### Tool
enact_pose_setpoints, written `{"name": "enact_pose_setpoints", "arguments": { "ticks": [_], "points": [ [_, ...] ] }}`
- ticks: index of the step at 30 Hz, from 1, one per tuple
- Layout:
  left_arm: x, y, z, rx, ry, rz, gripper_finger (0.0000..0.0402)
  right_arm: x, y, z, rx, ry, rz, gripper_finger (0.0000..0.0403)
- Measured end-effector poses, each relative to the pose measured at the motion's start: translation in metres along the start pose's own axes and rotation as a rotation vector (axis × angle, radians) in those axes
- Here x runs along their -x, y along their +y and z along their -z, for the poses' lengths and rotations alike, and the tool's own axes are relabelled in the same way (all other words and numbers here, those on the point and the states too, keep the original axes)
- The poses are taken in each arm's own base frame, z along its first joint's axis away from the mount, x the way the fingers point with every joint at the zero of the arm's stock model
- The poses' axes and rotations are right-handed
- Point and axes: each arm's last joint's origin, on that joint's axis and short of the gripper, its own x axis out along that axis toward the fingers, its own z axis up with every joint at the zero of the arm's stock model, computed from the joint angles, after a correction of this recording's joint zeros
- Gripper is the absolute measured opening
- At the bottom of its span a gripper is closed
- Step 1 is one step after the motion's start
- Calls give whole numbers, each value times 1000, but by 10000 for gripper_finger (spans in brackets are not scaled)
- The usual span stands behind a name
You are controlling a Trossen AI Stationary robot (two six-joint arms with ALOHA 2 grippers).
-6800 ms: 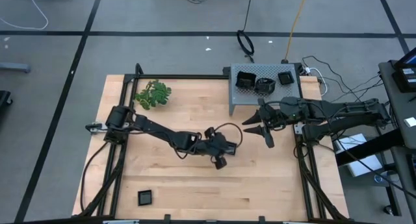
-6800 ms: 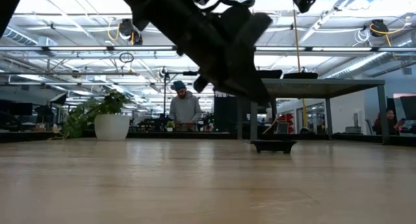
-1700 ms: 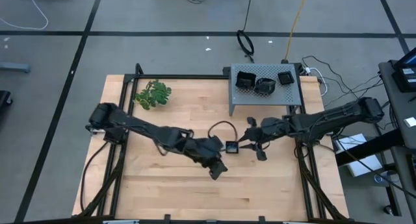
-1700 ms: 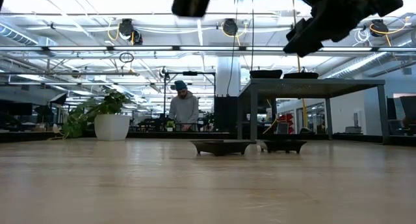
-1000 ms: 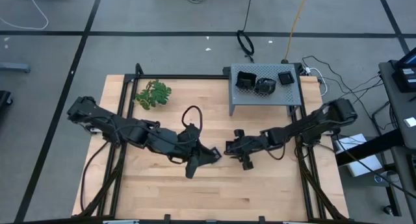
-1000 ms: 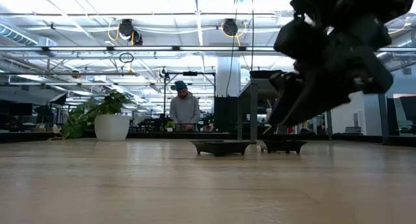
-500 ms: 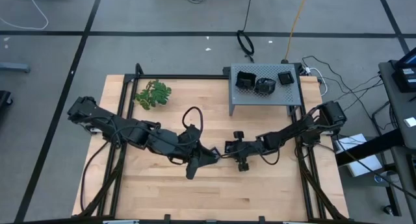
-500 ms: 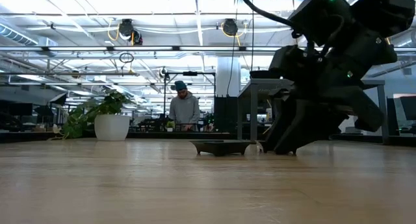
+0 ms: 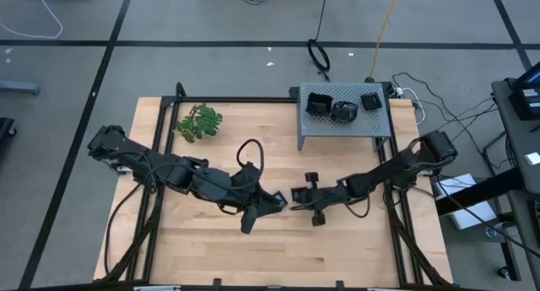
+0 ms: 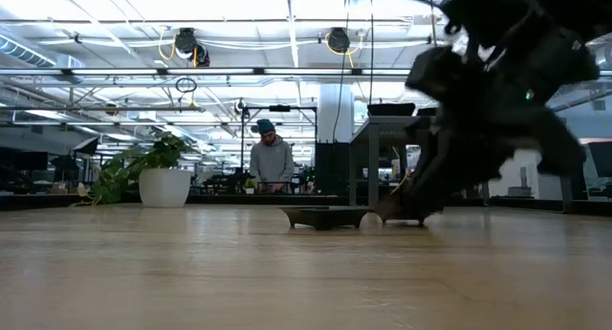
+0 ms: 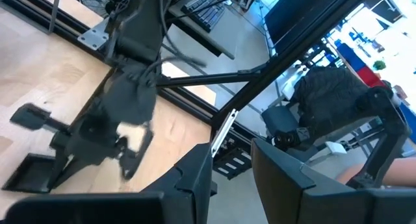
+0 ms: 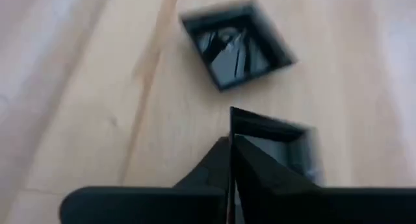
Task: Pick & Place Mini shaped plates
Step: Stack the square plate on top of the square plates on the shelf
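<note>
Two small square black plates lie on the wooden table near its middle. My right gripper (image 12: pixel 232 143) reaches in from the right, slanting down, and is shut on the nearer plate (image 12: pixel 276 143), also seen as the right-hand plate (image 10: pixel 402 215) in the low view. The other plate (image 12: pixel 237 45) rests flat on its base just beyond it (image 10: pixel 325 215). My left gripper (image 11: pixel 231 178) hovers above the table left of them (image 9: pixel 253 213), open, with nothing between its fingers. My right gripper pinches the near plate's rim (image 12: pixel 250 125) at one corner, one finger (image 12: pixel 260 172) over the plate's hollow and the other outside it. The fingers slant down from the table's right side. In the low view the plate stays at table level.
A grey perforated box (image 9: pixel 342 126) at the far right holds several more black plates (image 9: pixel 342 105). A green leafy sprig (image 9: pixel 198 122) lies at the far left. Black frame rails run along the table's edges. A person stands in the room far behind the table.
My right gripper has come down to the table beside the right-hand plate, tipping a little more downward, and its fingers have shut on the plate's rim. That plate stays about where it was; the other has moved from the table's front left to beside it.
</note>
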Motion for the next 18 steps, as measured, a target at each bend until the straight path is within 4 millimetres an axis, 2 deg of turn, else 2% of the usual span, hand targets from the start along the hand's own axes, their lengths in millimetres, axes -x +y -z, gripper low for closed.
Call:
{"name": "enact_pose_setpoints", "arguments": {
  "ticks": [5,11,15,18],
  "points": [
    [0,0,0,0,0,0,111,35,-4,-26,-34,-162,-7,1],
    [0,0,0,3,-1,1,111,98,-21,-56,-92,-425,5,1],
    [0,0,-1,4,-2,0,111,136,-34,-61,-72,-538,80,1],
    [0,1,-2,-10,-5,-3,111,150,-42,-57,-59,-523,96,3]
  ]
}}
